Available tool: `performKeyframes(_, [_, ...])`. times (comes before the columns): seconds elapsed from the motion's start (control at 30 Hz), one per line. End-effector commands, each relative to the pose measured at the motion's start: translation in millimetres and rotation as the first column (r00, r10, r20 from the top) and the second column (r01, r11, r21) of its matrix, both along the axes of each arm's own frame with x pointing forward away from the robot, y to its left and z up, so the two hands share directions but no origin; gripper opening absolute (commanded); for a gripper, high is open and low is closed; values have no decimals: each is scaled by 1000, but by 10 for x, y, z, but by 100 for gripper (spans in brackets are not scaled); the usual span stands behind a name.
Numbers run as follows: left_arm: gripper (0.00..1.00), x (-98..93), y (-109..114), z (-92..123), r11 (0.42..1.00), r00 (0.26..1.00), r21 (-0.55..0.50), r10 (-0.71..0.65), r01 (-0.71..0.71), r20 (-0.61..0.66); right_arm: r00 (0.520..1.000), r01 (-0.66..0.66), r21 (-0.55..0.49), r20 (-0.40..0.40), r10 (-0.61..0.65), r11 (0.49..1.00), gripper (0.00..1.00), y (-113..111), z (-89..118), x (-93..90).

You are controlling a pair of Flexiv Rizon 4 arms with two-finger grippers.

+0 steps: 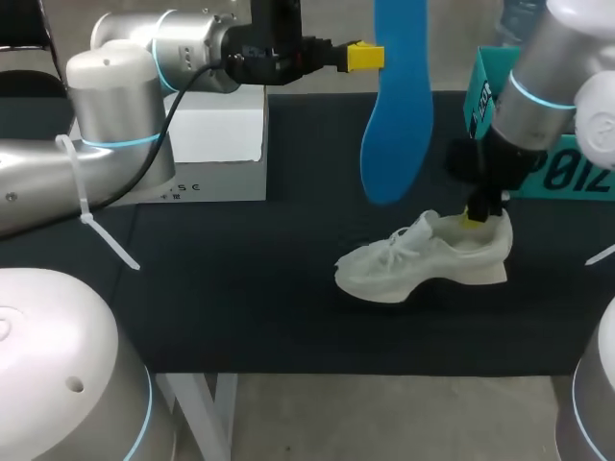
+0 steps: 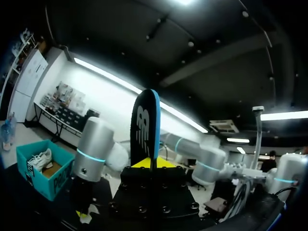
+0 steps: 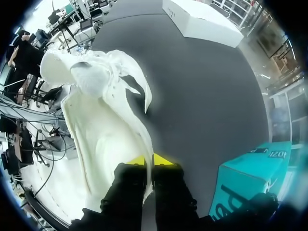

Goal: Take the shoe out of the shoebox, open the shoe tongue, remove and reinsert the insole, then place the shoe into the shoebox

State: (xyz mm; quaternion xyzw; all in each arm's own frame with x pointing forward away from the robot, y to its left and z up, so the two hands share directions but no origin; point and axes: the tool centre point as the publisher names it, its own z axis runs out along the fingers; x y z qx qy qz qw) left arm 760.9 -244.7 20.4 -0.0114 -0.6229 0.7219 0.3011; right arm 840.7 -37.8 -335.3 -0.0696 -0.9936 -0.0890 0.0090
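A white shoe (image 1: 423,257) lies on the black table, toe to the left. My right gripper (image 1: 473,217) comes down at its heel. In the right wrist view the right gripper (image 3: 149,160) is shut on the thin edge of the shoe (image 3: 103,120) opening, one yellow tip on each side. My left gripper (image 1: 365,57) is held high above the table and is shut on the blue insole (image 1: 394,115), which hangs down over the shoe. From the left wrist, the insole (image 2: 146,126) stands on edge between that gripper's (image 2: 153,162) yellow tips.
The teal shoebox (image 1: 567,178) stands at the back right, close behind my right arm; in the left wrist view the shoebox (image 2: 29,179) holds another white shoe (image 2: 41,160). A white box (image 1: 216,144) sits at the back left.
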Motion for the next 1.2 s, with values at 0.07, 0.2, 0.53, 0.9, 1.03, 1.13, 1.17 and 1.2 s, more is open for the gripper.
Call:
performKeyframes(0.07, [0, 1, 0, -4, 1000, 1000, 1, -1, 1, 0, 1000, 0, -3, -3, 0, 1000, 0, 16, -6, 19])
performKeyframes(0.2, [0, 1, 0, -4, 1000, 1000, 1, -1, 1, 0, 958, 287, -2, 5, -287, 958, 0, -67, 22, 17])
performKeyframes(0.53, [0, 1, 0, -4, 1000, 1000, 1, -1, 1, 0, 595, 798, 132, -20, -804, 588, 0, -359, 83, -461])
performKeyframes(0.9, [0, 1, 0, -4, 1000, 1000, 1, -1, 1, 0, 523, 832, 198, 30, -852, 518, 0, -277, 192, -575])
performKeyframes(1.03, [0, 1, 0, -4, 1000, 1000, 1, -1, 1, 0, 523, 832, 198, 30, -852, 518, 0, -277, 192, -575])
performKeyframes(1.13, [0, 1, 0, -4, 1000, 1000, 1, -1, 1, 0, 523, 832, 198, 30, -852, 518, 0, -277, 192, -575])
performKeyframes(1.17, [0, 1, 0, -4, 1000, 1000, 1, -1, 1, 0, 523, 832, 198, 30, -852, 518, 0, -277, 192, -575])
performKeyframes(1.2, [0, 1, 0, -4, 1000, 1000, 1, -1, 1, 0, 523, 832, 198, 30, -852, 518, 0, -277, 192, -575])
